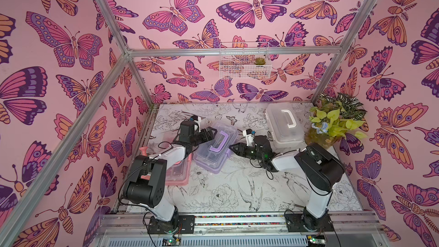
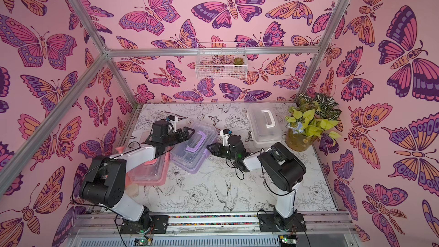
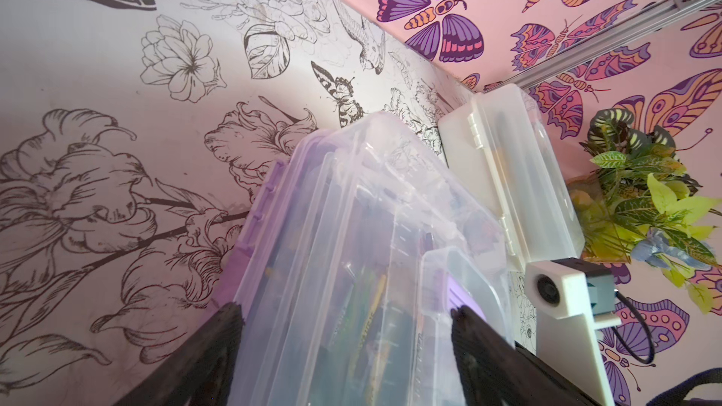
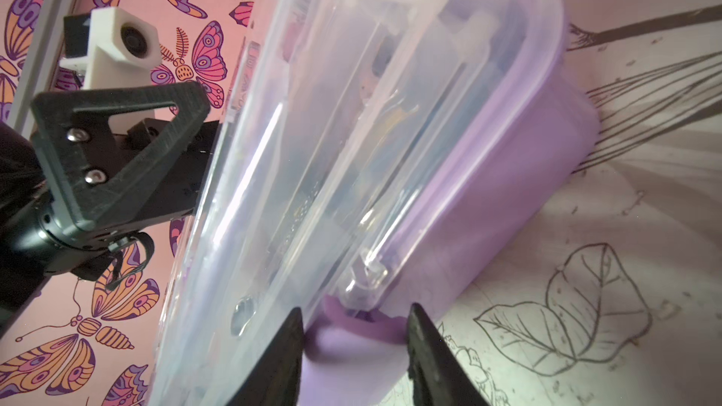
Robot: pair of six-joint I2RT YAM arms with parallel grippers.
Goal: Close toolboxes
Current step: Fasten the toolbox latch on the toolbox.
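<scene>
Toolboxes stood on the flower-printed table (image 1: 237,186): the purple-based plastic toolbox (image 1: 215,153) lay slantwise in the middle, between the pink-based toolbox (image 1: 177,174) by the left arm and the white-based toolbox (image 1: 283,124) at the back right. Astride its tilted clear lid (image 3: 371,208) the left gripper (image 1: 212,133) stood wide; whether it pinched was unclear. The right gripper (image 1: 232,148) was part-open, fingers flanking the purple latch (image 4: 363,322).
</scene>
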